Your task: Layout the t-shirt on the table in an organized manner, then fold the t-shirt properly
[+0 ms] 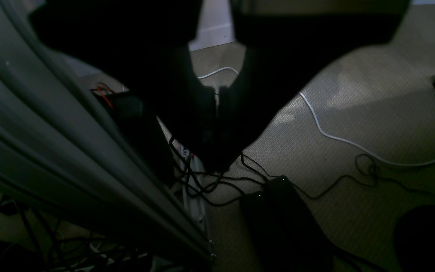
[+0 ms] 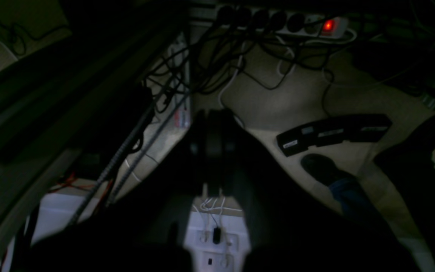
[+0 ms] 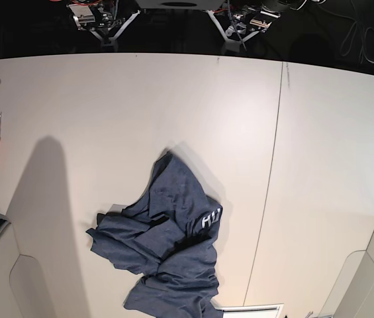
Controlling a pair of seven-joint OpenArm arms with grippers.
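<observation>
Left gripper [image 1: 217, 102] and right gripper [image 2: 214, 145] both clenched on nothing, off the table [image 3: 107, 99]; t-shirt [image 3: 167, 245] crumpled left of table seam [image 3: 274, 165].

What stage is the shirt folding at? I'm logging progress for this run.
Nothing looks done: the t-shirt lies crumpled in a heap on the table. Nothing is in hand; the left gripper and right gripper appear shut, both pointing at the floor, neither holding cloth. Spreading flat and folding both remain.
</observation>
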